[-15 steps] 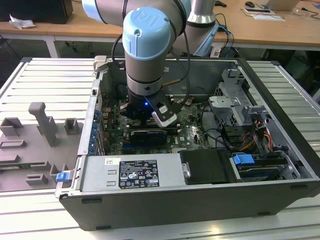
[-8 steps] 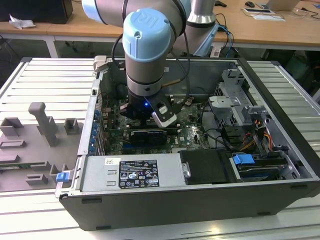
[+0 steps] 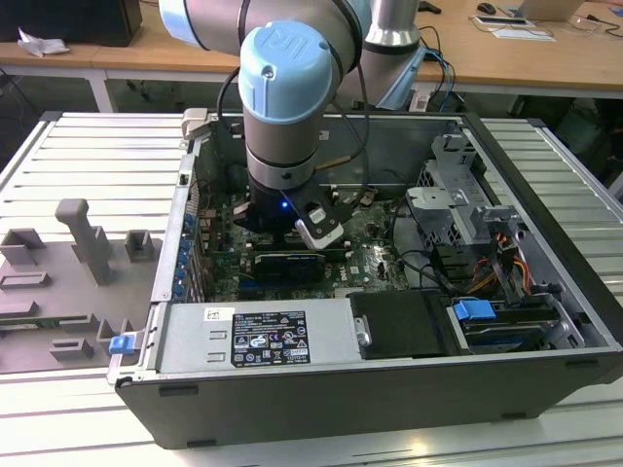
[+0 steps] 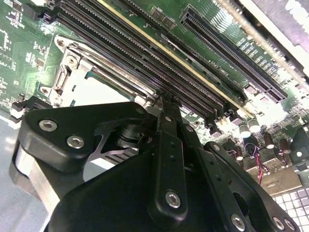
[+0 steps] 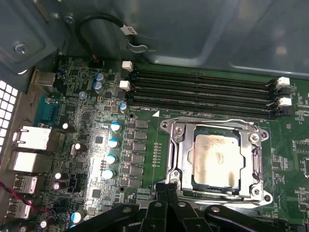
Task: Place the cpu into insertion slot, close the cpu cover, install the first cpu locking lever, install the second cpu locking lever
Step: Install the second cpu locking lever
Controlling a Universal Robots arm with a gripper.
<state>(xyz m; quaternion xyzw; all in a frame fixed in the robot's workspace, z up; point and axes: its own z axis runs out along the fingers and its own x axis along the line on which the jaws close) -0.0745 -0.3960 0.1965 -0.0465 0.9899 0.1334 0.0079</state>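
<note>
Reaching down into the open computer case (image 3: 545,321), the end effector (image 5: 166,191) hangs just above the green motherboard (image 5: 145,159), its black fingers (image 4: 166,125) drawn narrow with nothing between them. In the first wrist view their tips sit at the near rim of the insertion slot (image 5: 169,159), touching or nearly so; which, I cannot tell. Just past them, at two o'clock from the fingertips, the cpu (image 5: 216,158) lies flat in the slot, its pale metal face showing through the window of the cpu cover (image 5: 251,157), which is folded down over it. Farther on, at twelve o'clock from the socket, run the long black memory slots (image 5: 203,94). The case rests on a ribbed metal counter (image 3: 88,165).
</note>
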